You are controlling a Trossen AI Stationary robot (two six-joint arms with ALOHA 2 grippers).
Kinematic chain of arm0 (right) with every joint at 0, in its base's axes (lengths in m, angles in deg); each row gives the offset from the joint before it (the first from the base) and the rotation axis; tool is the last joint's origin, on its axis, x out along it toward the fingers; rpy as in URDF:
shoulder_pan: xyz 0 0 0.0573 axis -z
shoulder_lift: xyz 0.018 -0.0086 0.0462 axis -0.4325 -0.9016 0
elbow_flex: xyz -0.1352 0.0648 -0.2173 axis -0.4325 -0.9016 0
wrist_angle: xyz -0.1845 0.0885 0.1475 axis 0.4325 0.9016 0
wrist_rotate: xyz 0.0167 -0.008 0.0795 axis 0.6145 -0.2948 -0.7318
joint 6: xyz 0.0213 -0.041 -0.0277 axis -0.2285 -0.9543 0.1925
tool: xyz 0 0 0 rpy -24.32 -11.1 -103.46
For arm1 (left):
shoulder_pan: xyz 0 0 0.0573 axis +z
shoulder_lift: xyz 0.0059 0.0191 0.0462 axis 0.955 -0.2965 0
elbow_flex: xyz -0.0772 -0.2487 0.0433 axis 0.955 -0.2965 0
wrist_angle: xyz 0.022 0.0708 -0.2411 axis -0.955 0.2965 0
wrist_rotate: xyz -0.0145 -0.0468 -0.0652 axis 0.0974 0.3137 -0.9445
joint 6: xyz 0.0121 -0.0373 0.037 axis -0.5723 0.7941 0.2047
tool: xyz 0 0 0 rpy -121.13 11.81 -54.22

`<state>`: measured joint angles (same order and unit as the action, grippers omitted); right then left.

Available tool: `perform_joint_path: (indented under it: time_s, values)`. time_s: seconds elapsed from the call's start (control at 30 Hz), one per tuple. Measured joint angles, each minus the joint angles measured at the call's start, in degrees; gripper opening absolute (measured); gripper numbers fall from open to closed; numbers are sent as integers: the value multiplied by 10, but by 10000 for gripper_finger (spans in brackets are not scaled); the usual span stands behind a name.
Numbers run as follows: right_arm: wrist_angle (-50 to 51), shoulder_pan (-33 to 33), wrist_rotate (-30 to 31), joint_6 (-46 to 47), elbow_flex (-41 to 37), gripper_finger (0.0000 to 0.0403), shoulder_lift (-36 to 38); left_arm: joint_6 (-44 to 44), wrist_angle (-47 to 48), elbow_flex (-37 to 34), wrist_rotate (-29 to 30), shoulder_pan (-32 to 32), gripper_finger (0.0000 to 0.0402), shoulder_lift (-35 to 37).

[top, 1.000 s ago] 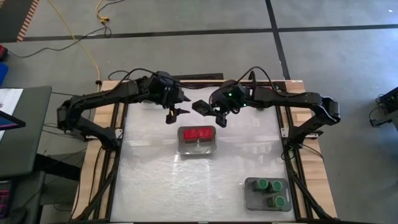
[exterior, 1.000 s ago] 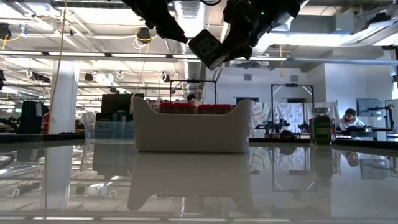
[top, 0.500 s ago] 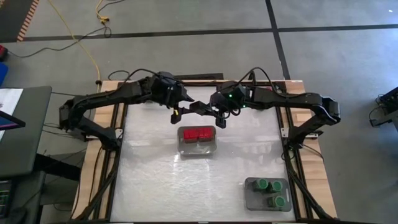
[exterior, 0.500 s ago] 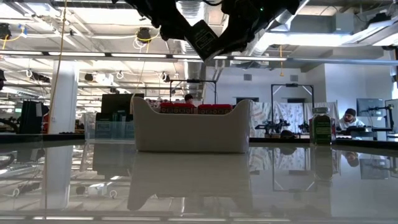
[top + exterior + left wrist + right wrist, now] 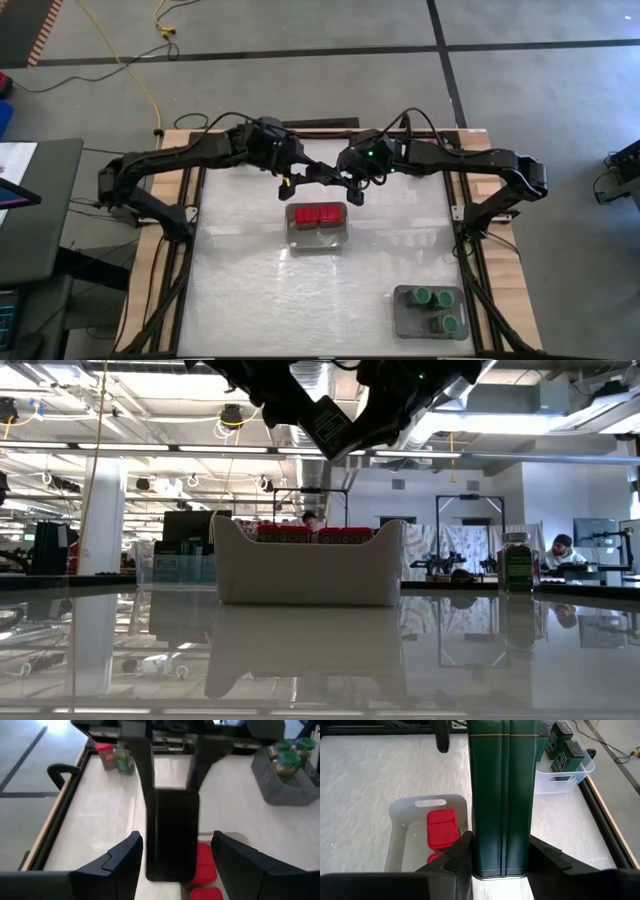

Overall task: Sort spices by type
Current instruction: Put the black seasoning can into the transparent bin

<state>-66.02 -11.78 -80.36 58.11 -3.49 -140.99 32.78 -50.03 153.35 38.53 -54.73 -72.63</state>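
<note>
A dark green boxy spice container (image 5: pixel 318 172) hangs in the air above the far edge of the grey tray (image 5: pixel 318 238) that holds red-capped spices (image 5: pixel 318 214). My right gripper (image 5: pixel 337 177) is shut on it. My left gripper (image 5: pixel 175 840) is open; its fingers stand on either side of the container's (image 5: pixel 172 835) free end, with narrow gaps showing. A clear bin with more dark green containers (image 5: pixel 565 747) stands toward the table's far side. A red-capped spice (image 5: pixel 105 755) and a green-capped spice (image 5: pixel 125 762) stand upright on the table. My right gripper pinches the dark green container between its two fingers (image 5: pixel 457 855), one on each narrow side, near one end (image 5: pixel 500 862). The fingers lie along it, coming slanted down from the table's right. The container is lifted clear and sits tilted (image 5: pixel 335 425), its free end toward my left gripper.
A second grey tray (image 5: pixel 405 325) with green-capped spices (image 5: pixel 432 298) sits at the table's near right corner. Bare table lies to the left of and in front of the red tray. The table's frame rails (image 5: pixel 185 200) run along both sides.
My left gripper has moved toward the table's right, up to the held container, and its open fingers now straddle the container's free end. My right gripper has tilted the container a little and moved it slightly up, still shut on it.
</note>
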Motion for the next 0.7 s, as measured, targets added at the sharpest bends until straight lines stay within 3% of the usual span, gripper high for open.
perform_joint_path:
  time_s: [0.37, 0.7]
  values:
    - [7, 0, 0, 0, 0, 175, 0, 11, -18, -1, 3, -1, 221, -17]
    - [14, 0, 0, 0, 0, 175, 0, 5, -43, 0, 2, -1, 154, -14]
